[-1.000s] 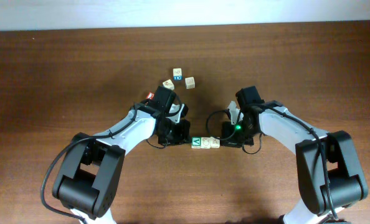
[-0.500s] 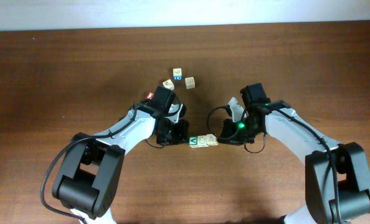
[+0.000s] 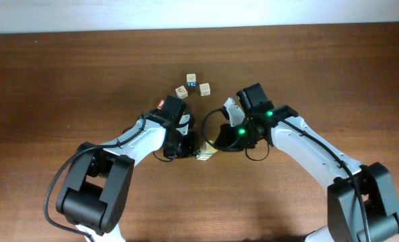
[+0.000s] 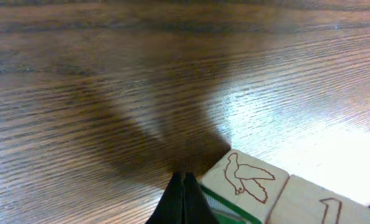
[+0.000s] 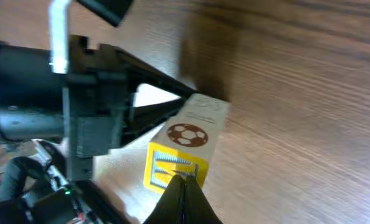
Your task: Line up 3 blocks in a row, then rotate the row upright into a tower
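3 blocks (image 5: 186, 134) | row axis: left tool (image 4: 184, 182) to right tool (image 5: 184, 184)

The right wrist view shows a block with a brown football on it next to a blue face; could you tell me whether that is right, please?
Not quite: the face is yellow, not blue. The right wrist view shows the football block next to a yellow face.

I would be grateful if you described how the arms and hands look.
Both arms have white shells over black joints and bulky black bases. A block with a small red mark lies on the table near the left wrist; the right arm shows green lights. Thin black cables loop beside each wrist. The left hand and right hand end in dark, tapering fingers.
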Available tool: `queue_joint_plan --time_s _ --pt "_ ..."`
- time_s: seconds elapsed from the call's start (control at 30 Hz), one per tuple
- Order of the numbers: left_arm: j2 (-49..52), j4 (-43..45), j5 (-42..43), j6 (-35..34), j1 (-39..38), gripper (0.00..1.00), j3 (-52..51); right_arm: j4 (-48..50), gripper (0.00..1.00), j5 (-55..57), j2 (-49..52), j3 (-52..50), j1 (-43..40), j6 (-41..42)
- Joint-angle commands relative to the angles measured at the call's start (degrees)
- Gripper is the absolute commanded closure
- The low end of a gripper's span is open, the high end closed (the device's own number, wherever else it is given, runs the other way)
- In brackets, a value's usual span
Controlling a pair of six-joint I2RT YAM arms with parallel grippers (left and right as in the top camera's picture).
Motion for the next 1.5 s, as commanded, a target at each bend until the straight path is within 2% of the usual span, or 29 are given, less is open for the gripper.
queue_joint_plan --time_s 0.0,0.23,0.3,0.4,0.43,0.5,0.53,0.6,0.63,0.67,0.7,0.73,0.77,0.83,0.93,1.1,1.13,1.2,1.23,1.3,1.33,1.4,1.43,1.47 --pt "-0.26 1.18 8.39 -0.09 -1.33 1.0 0.92 0.5 0.96 -0.26 0.9 -0.33 2.12 1.36" --pt "-0.33 1.18 8.37 -0.07 -1.07 1.0 1.01 0.15 0.96 0.52 0.74 0.04 2.1 2.82" --pt "-0.92 1.09 8.24 0.17 0.39 1.0 1.55 -2.89 0.96 0.48 -0.52 2.62 1.99 2.58" --pt "-5.4 -0.37 3.1 0.81 3.13 1.0 1.7 -4.7 0.96 0.66 -3.19 4.17 1.99 2.6" --pt "-6.8 -0.35 1.49 0.81 3.37 1.0 1.75 -4.7 0.93 0.63 -3.48 4.2 1.99 2.6" --pt "-10.01 -2.23 -2.29 2.14 4.2 1.0 3.21 -6.32 0.76 0.68 -4.87 5.95 1.88 1.33" --pt "-14.14 -7.98 -6.45 4.85 6.78 1.0 7.63 -10.95 0.67 3.8 -7.63 10.38 1.31 -0.55" --pt "-22.18 -16.39 -13.81 8.48 11.08 1.0 16.0 -18.86 0.57 9.99 -12.52 18.32 -0.33 -3.56" --pt "-26.84 -18.69 -17.84 9.66 13.03 0.94 19.1 -22.58 0.5 13.05 -14.91 21.79 -1.25 -4.87" --pt "-31.23 -19.5 -21.99 10.08 14.56 0.67 20.33 -26.71 0.42 17.7 -17.66 25.42 -2.62 -4.98" --pt "-37.88 -20.52 -28.11 10.08 16.39 0.36 20.35 -31.65 0.41 21.94 -21.35 29.4 -4.52 -4.96" --pt "-41.07 -22.16 -30.82 10.08 16.92 0.01 20.35 -36.28 0.31 22.56 -24.46 32.7 -5.7 -4.87" --pt "-44.24 -24.44 -32.0 10.05 16.96 0.01 20.35 -38.38 0.01 23.74 -26.93 34.23 -6.27 -4.76" --pt "-48.83 -26.34 -32.0 10.05 16.96 0.01 20.35 -39.52 0.01 30.12 -33.79 35.04 -6.69 -4.79" --pt "-52.26 -27.47 -32.0 10.05 16.96 0.01 20.35 -39.5 0.02 30.67 -42.23 35.04 -6.69 -4.79" --pt "-52.17 -27.47 -32.0 10.05 16.96 0.01 20.35 -39.5 0.02 30.88 -43.58 34.97 -6.69 -5.05" --pt "-52.17 -27.45 -32.0 10.05 16.96 0.01 20.35 -39.63 0.02 33.64 -43.52 34.69 -6.88 -6.29" --pt "-52.17 -27.45 -32.0 10.05 16.96 0.01 20.35 -40.7 0.01 33.64 -43.6 34.62 -12.57 -6.27" --pt "-52.17 -27.47 -32.0 10.08 16.96 0.01 20.35 -39.6 0.02 35.89 -44.65 32.89 -18.43 -6.34" --pt "-52.17 -27.47 -32.0 10.05 16.96 0.01 20.35 -28.87 0.02 37.2 -49.83 23.04 -21.94 -12.33" --pt "-52.17 -27.47 -31.98 10.08 16.96 0.01 20.35 -17.68 0.02 36.83 -54.66 12.37 -23.67 -15.37" --pt "-52.17 -27.45 -32.0 10.05 16.96 0.01 20.35 7.19 0.02 34.82 -66.6 -13.53 -25.49 -15.5" --pt "-52.17 -27.47 -32.0 10.05 16.96 0.01 20.35 15.98 0.02 33.03 -71.52 -23.41 -25.51 -15.5" --pt "-52.17 -27.47 -32.0 10.05 16.96 0.01 20.35 20.87 0.01 31.95 -74.36 -29.07 -25.49 -15.5"
